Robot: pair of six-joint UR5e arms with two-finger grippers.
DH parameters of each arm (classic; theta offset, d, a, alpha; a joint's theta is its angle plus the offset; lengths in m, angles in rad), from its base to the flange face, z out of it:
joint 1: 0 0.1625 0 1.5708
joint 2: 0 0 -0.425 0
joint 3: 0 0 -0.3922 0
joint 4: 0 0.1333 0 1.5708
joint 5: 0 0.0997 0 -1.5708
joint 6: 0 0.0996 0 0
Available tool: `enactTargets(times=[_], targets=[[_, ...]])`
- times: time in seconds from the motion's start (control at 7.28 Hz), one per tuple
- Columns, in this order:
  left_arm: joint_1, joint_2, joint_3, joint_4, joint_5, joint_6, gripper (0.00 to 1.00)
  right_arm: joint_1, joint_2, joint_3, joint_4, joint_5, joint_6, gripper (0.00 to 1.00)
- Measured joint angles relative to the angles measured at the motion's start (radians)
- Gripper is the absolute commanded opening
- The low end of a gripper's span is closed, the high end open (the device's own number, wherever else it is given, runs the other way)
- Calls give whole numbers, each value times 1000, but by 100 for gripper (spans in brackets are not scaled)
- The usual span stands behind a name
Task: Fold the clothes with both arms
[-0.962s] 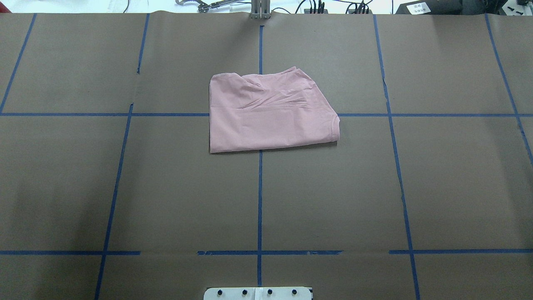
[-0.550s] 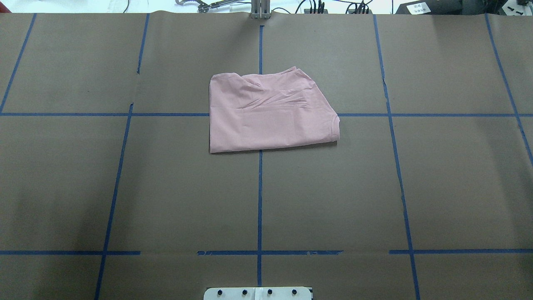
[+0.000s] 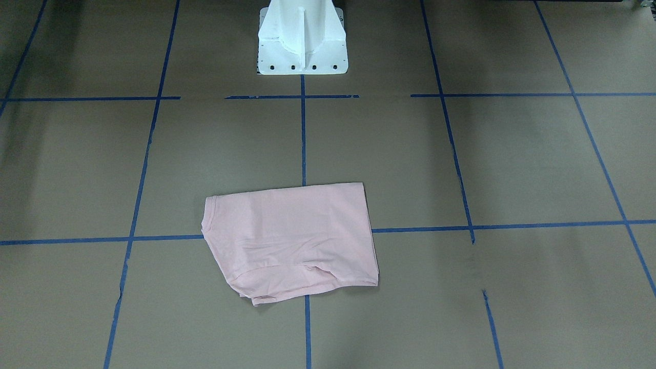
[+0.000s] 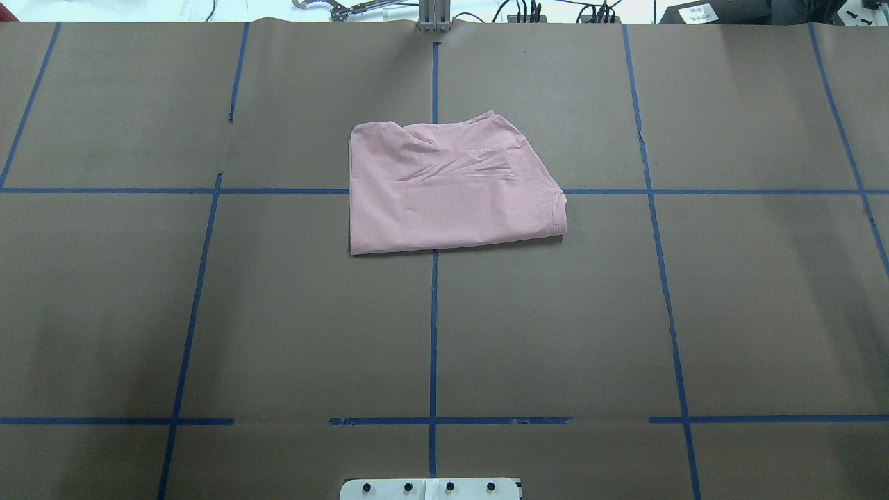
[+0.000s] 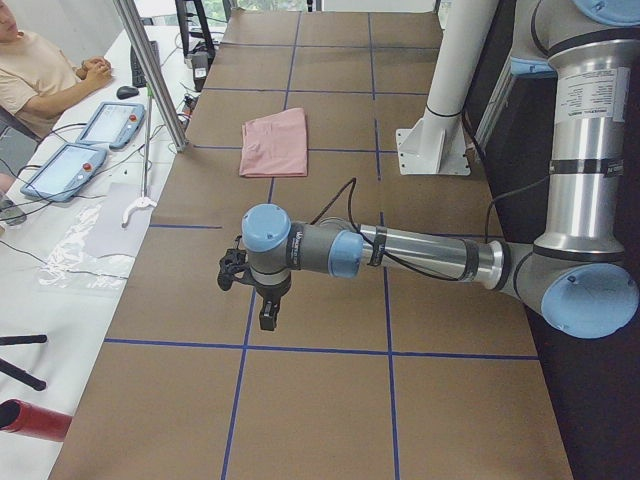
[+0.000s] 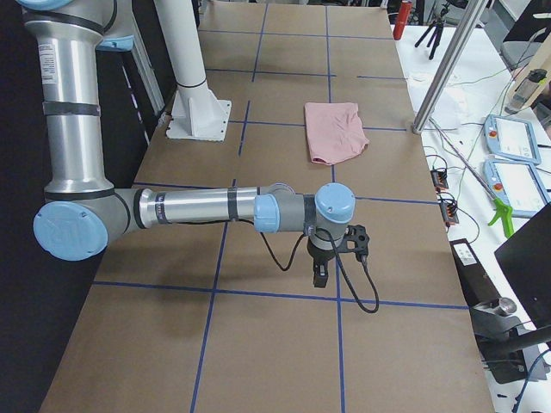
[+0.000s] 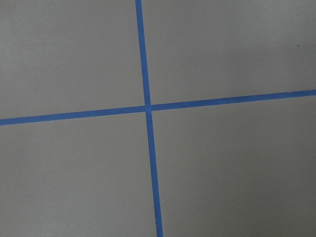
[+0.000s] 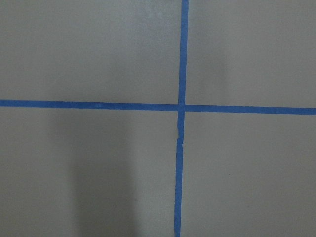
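Note:
The pale pink T-shirt (image 4: 451, 191) lies folded into a compact, roughly rectangular bundle at the table's middle, plain side up, with a sleeve hem at its right edge. It also shows in the front view (image 3: 292, 238) and both side views (image 5: 275, 142) (image 6: 334, 129). Its print is hidden. My left gripper (image 5: 268, 318) hangs over bare table far off to the shirt's left. My right gripper (image 6: 319, 277) hangs over bare table far off to its right. Both point down and hold nothing; I cannot tell whether they are open or shut. Both wrist views show only brown paper and tape.
The table is covered in brown paper (image 4: 278, 312) with a blue tape grid (image 4: 433, 333). The white pedestal base (image 3: 301, 46) stands at the robot's side. A metal post (image 5: 150, 75), tablets (image 5: 112, 122) and a seated person (image 5: 40, 70) are beyond the far edge.

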Motion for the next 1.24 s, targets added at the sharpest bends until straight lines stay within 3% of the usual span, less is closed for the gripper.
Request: enactTargets(times=[1.24], targets=[[-1,14,20,4,6,2,100,5,-19,40,0,-44,-55,100]])
